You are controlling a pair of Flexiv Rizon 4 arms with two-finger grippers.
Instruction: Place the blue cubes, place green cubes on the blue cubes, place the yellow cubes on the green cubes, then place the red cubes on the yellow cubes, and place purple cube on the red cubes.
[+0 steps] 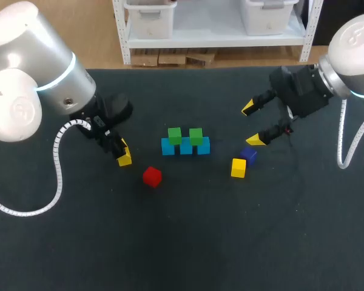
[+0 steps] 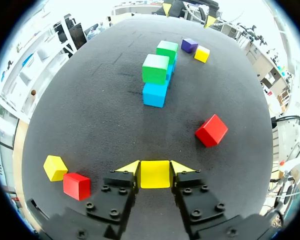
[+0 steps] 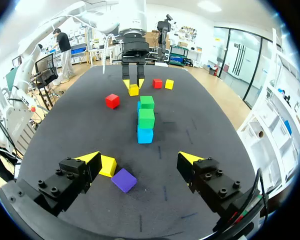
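Note:
My left gripper (image 2: 155, 167) is shut on a yellow cube (image 2: 155, 177), low over the table's left part (image 1: 125, 159). A row of blue cubes (image 1: 185, 147) lies in the middle with two green cubes (image 1: 175, 135) (image 1: 196, 136) on top. A red cube (image 1: 151, 176) sits between that row and the left gripper. My right gripper (image 1: 252, 124) hangs open above a purple cube (image 3: 124, 180) and another yellow cube (image 3: 107, 165), with nothing between its fingers.
Beside the left gripper, a spare yellow cube (image 2: 55, 167) and a red cube (image 2: 76, 185) lie together near the table's left edge; the left arm hides them in the head view. The dark mat (image 1: 188, 242) covers the front of the table.

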